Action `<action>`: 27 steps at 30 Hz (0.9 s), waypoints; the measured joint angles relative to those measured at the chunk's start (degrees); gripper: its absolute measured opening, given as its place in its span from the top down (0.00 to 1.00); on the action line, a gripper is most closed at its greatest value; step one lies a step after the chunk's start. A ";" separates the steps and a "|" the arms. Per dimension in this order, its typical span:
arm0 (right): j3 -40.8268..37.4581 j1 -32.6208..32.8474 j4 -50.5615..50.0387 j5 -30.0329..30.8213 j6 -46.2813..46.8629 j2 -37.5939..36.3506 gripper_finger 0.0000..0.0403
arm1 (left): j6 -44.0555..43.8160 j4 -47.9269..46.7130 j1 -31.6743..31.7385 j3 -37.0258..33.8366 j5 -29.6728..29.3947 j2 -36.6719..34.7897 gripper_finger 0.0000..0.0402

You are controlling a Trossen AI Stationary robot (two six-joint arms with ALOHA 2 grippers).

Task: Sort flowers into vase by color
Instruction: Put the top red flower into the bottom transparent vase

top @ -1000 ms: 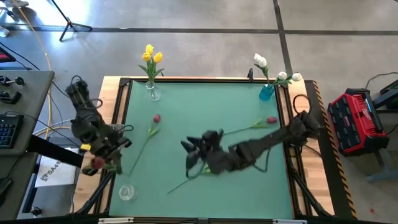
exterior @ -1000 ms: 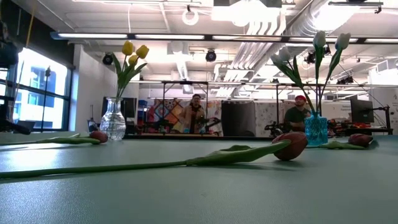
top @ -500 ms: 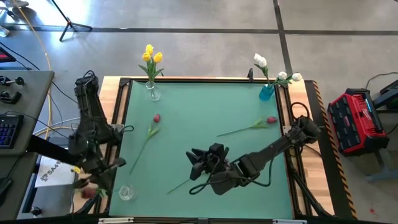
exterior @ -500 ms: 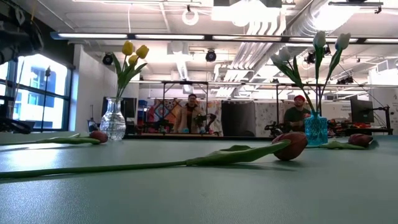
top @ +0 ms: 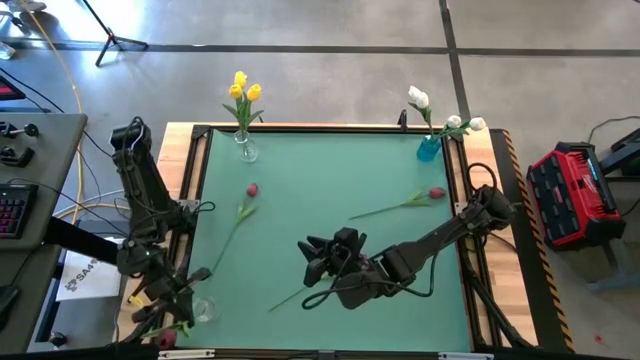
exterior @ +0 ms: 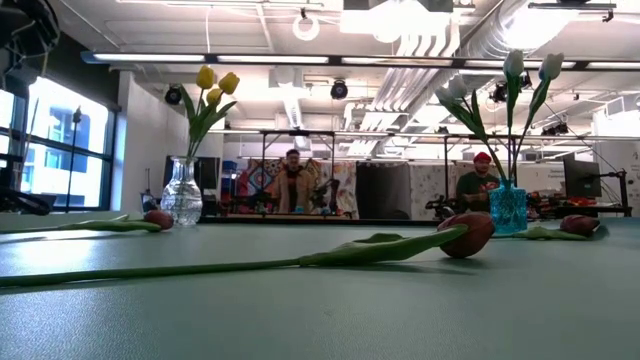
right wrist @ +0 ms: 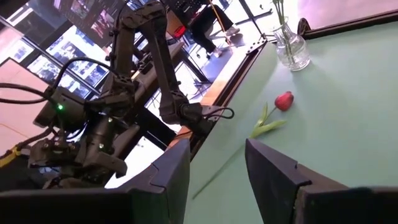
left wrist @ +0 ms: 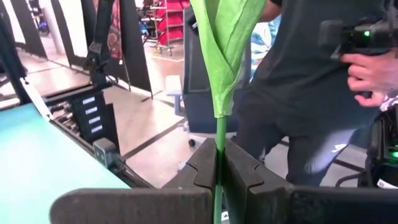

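My left gripper (top: 163, 322) is at the table's near left corner, shut on a dark red tulip whose head (top: 165, 340) shows beside it. A small clear vase (top: 203, 310) stands close by. My right gripper (top: 318, 262) hovers open above the table's middle, over a red tulip (exterior: 465, 235) that lies flat, stem (top: 290, 295) toward the near edge. Two more red tulips (top: 250, 190) (top: 436, 193) lie on the green mat. Yellow tulips stand in a clear vase (top: 246, 150), white ones in a blue vase (top: 430, 148). My left gripper pinches the tulip's thin green stem (left wrist: 219, 149) between its two fingers, just below the base of a folded leaf (left wrist: 227, 50). The fingers lie across the stem. The flower is lifted clear of the table.
A raised black frame (top: 190, 200) runs round the mat. A person (left wrist: 311, 93) stands close beyond the table's edge in the left wrist view; other people show far back in the room. A red toolbox (top: 570, 195) sits on the floor to the right.
My left gripper has swung toward the table's near edge and sunk, carrying the red tulip from beside the table's left edge to the near left corner by the small clear vase. My right gripper has shifted a little toward the near edge and stayed open.
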 joint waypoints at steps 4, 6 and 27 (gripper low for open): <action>0.00 0.14 0.21 -0.97 -0.36 0.00 0.64 | -1.95 -2.48 0.11 0.00 -1.51 -0.05 1.00; 0.00 0.19 0.21 -1.24 -0.34 0.00 0.62 | -3.99 -4.62 0.11 0.00 -2.85 -0.61 1.00; 0.00 0.28 -0.03 -1.73 -0.28 0.00 0.55 | -16.36 -12.87 -1.05 0.00 -11.64 -10.48 0.73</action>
